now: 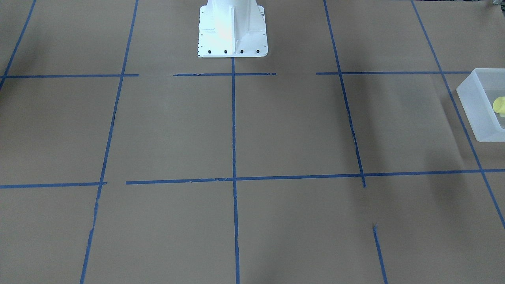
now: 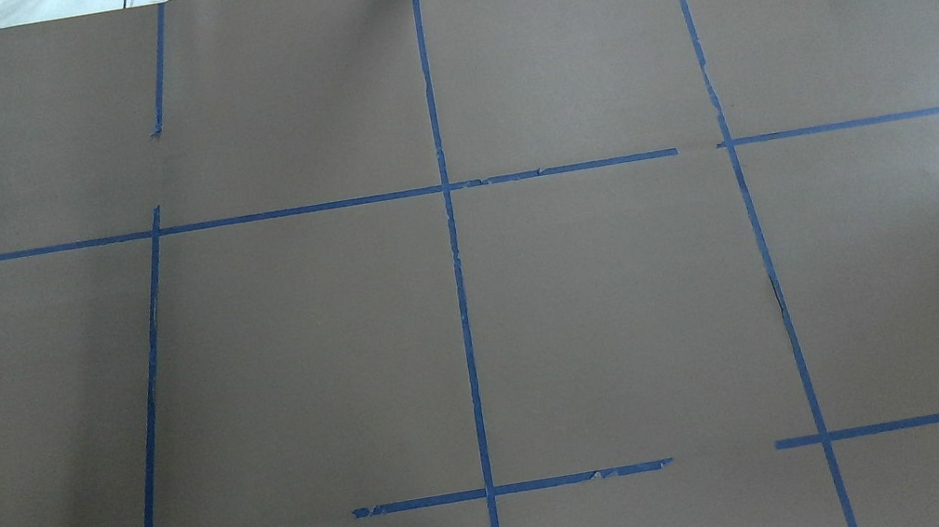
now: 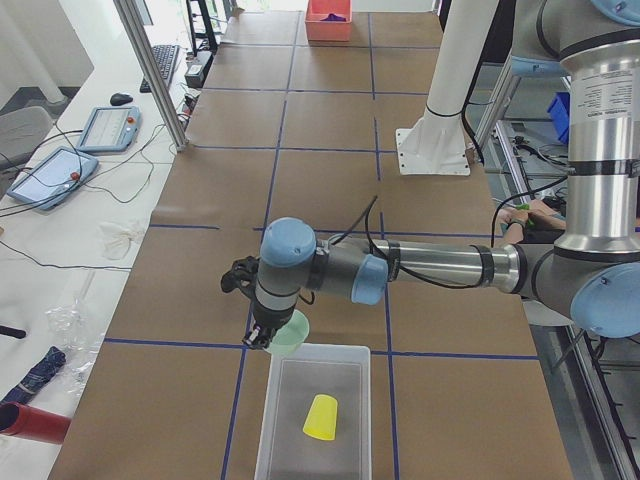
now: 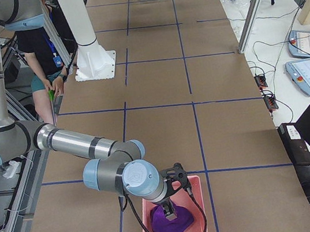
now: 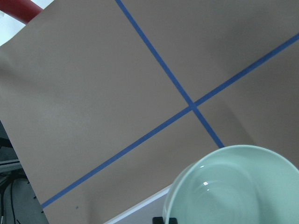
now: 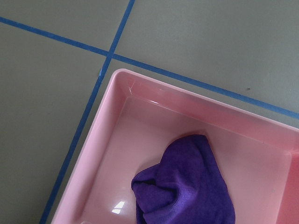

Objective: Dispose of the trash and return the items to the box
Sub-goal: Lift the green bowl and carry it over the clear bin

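- Only the left-end view shows the left hand (image 3: 262,338) at the mint bowl (image 3: 292,336), beside the box (image 3: 268,415) rim; it grips the bowl.
- The yellow cup (image 3: 321,417) lies in the box, and the front view catches it too.
- From the right end, the right hand (image 4: 169,212) hangs over the purple cloth (image 6: 187,186) in the pink tray (image 6: 117,135); I cannot tell its opening.

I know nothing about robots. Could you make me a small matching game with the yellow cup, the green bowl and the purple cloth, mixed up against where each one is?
Things:
1. yellow cup
2. green bowl
3. purple cloth

Places:
A. lying in the pink tray
B. held up by the left gripper, at the white bin's edge
C. lying inside the white bin

Pairs: 1-C, 2-B, 3-A.
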`<act>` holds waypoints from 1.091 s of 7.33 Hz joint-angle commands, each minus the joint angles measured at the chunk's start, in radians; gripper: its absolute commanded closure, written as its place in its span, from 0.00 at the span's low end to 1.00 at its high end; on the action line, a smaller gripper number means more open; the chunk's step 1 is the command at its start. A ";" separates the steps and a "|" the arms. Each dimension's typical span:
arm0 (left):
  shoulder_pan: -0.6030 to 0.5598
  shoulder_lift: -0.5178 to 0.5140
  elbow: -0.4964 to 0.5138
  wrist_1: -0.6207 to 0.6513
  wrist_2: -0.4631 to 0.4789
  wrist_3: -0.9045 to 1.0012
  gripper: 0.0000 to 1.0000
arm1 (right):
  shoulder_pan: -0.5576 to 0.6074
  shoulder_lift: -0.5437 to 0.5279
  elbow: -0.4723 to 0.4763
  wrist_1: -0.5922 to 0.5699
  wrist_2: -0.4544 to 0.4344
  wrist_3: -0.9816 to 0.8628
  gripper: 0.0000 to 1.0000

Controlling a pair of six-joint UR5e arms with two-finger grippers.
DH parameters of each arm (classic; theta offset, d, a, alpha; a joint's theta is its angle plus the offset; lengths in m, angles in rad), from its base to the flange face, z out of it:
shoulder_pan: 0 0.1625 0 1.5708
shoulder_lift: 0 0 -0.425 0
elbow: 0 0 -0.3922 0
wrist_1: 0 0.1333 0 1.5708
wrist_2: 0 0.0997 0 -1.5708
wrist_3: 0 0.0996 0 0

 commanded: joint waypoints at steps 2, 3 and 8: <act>-0.005 0.090 0.138 -0.261 -0.079 -0.058 1.00 | -0.002 0.002 0.001 0.000 0.000 0.000 0.00; -0.004 0.090 0.188 -0.318 -0.085 -0.058 1.00 | -0.002 0.004 0.001 0.000 0.000 0.000 0.00; 0.097 0.090 0.261 -0.462 -0.090 -0.060 0.40 | -0.002 0.004 0.001 0.000 0.002 0.002 0.00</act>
